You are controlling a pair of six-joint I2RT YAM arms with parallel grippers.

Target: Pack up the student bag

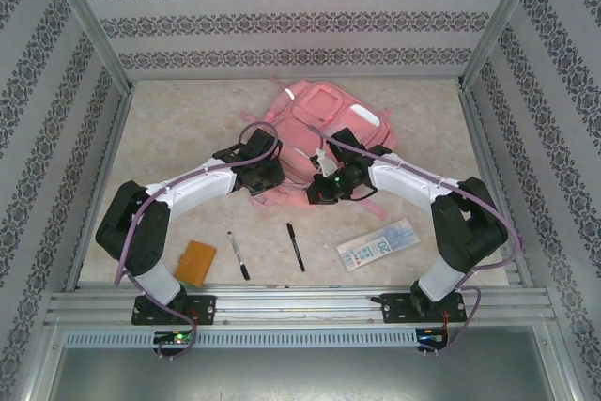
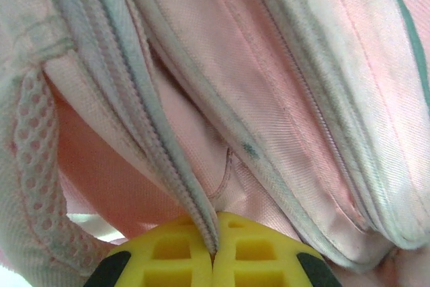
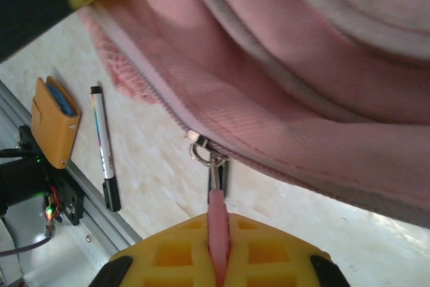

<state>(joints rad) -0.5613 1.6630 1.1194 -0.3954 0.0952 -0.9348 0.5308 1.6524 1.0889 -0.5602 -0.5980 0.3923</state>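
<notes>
- My left gripper [image 2: 213, 250] is shut tight. Its yellow pads pinch the zipper edge [image 2: 183, 186] of the student bag [image 1: 324, 124], whose pink fabric fans out directly ahead of the fingertips.
- My right gripper [image 3: 218, 247] is likewise closed, clamped on the pink pull tab [image 3: 216, 213]. The metal slider [image 3: 200, 144] sits just beyond its tips, at the bag's lower seam.
- The bag lies flat on the table, touching both grippers, with its bulk stretching away from them toward the far wall.
- I judge the step in hand to be unzipping a pocket. The left anchors the cloth while the right draws the slider.
- To do it well, I should pull the tab along the line of the teeth, not away from the bag, or the slider may jam or the tab slip out.
- The left should hold the edge taut and opposite to the pull, so that the soft bag does not drag across the table.
- The things to pack wait behind my grippers, toward my bases: an orange case [image 3: 54, 122], a pen [image 3: 104, 152] beside it, a second pen [image 1: 296, 247] and some banknotes [image 1: 378, 244]. I should keep the bag from sweeping over them.
</notes>
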